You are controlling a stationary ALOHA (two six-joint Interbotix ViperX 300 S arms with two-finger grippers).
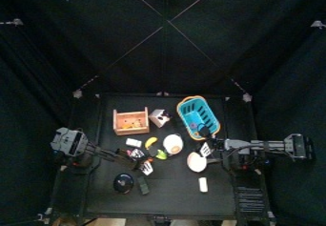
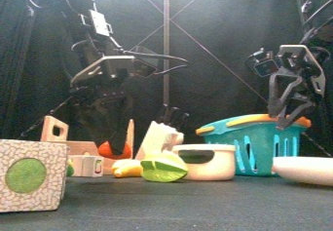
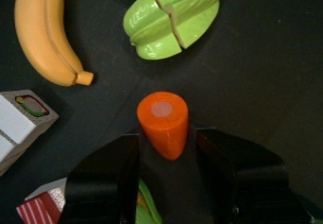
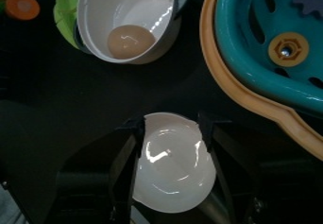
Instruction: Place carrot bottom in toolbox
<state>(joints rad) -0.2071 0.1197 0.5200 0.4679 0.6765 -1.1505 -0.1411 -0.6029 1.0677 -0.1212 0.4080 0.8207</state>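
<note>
Two matte black arms, chunky jointed segments, loose black cables looping off the left arm (image 2: 111, 64) at upper left of the front view. Right arm (image 2: 293, 69) blocky at upper right. Broad, glossy black jaws in both wrist views.

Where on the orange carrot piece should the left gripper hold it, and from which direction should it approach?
Probably from straight above. In the left wrist view the carrot piece shows as a short, tapering stub, its flat pale top facing the camera. The left gripper is already over it, one jaw on either side. Grip the round side wall below the top; the banana and green fruit lie clear of it.
</note>
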